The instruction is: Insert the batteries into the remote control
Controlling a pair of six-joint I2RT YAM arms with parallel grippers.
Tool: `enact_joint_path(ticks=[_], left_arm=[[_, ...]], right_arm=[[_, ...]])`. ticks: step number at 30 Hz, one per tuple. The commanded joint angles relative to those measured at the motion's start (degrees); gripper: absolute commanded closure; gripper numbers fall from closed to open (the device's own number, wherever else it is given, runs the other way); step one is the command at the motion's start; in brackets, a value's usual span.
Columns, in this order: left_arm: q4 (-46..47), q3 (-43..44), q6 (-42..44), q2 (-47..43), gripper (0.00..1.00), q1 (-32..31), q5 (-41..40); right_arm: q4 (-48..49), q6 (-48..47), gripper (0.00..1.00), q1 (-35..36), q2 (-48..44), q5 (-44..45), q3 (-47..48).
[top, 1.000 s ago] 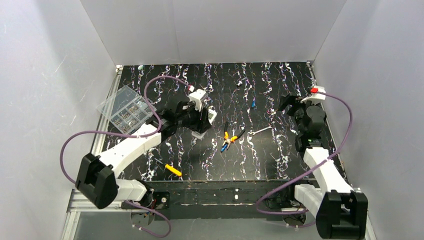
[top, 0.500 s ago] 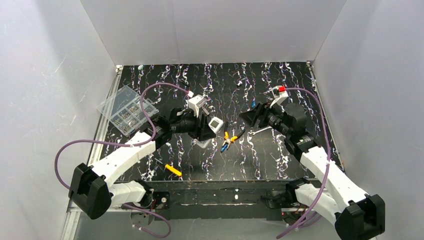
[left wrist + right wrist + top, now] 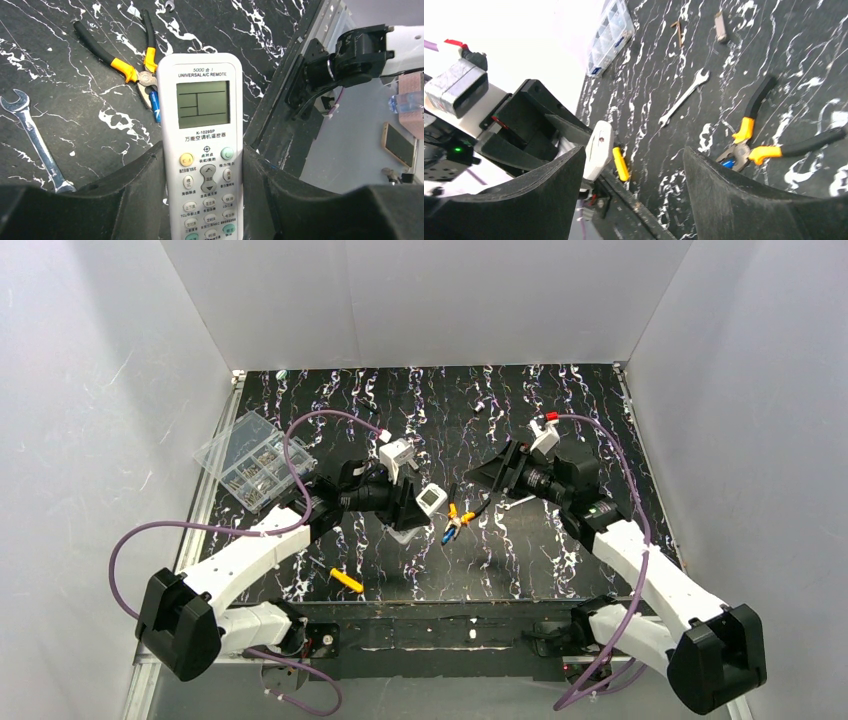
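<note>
One blue battery (image 3: pixel 156 107) lies against the head of the yellow-handled pliers (image 3: pixel 142 77). Just left of the pliers, the left gripper (image 3: pixel 202 170) clamps the white remote control (image 3: pixel 202 145), display up. Right of the pliers lies a wrench (image 3: pixel 35 135). Beyond them, the right gripper (image 3: pixel 633 155) hangs with fingers spread, nothing between them.

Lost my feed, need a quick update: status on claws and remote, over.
Left claw shut on remote control, display side toward its camera. Right claw open, empty, above the table. One blue battery lying beside the pliers.
</note>
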Motion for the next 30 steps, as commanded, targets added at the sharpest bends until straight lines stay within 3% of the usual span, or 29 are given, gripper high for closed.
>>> enact_joint_path(ticks=[1, 15, 30], left_arm=[[-2.03, 0.17, 5.03, -1.2, 1.0, -0.17, 1.33], [-3.05, 1.33, 7.95, 2.54, 1.0, -2.59, 1.11], [-5.64, 2.51, 10.65, 3.67, 0.98, -4.06, -0.37]], right_arm=[[5.84, 11.96, 0.21, 0.45, 1.23, -4.52, -1.02], [6.68, 17.44, 0.23, 3.32, 10.65, -7.15, 1.35], [7.88, 15.55, 0.42, 7.81, 17.38, -12.01, 4.32]])
